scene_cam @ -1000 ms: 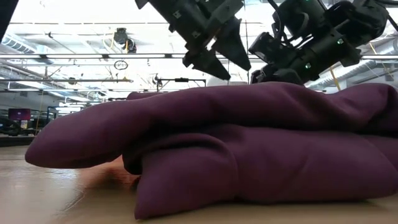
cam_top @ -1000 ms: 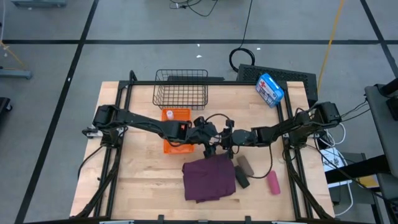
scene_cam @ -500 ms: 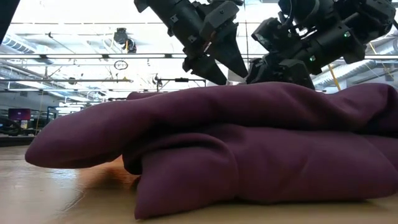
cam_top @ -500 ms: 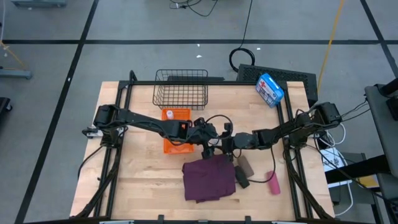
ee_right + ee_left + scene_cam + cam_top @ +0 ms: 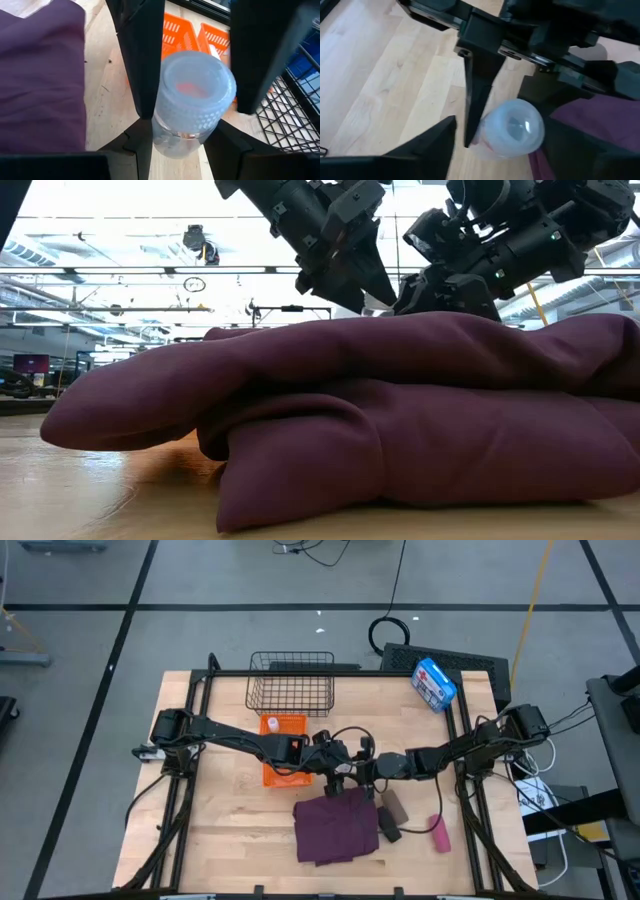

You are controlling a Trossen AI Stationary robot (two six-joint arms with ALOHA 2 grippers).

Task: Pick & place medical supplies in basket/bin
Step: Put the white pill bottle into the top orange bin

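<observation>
Both arms stretched inward, meeting mid-counter. Left claw [image 5: 340,771] tip to tip with right claw [image 5: 364,772], left fingers [image 5: 142,60] spread; right fingers [image 5: 476,95] clamped on a vial [image 5: 192,102].

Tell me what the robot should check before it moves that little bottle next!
1. Right hand shut on the vial: ok, it pinches the body.
2. Left hand at the vial: ok, it sits at the cap end.
3. Left hand has a firm hold, so the right can let go: cannot tell.
4. Purple cloth out of the way: ok, it lies beside the vial, not touching it.
5. Orange bin has room: ok, bare orange floor shows.
</observation>
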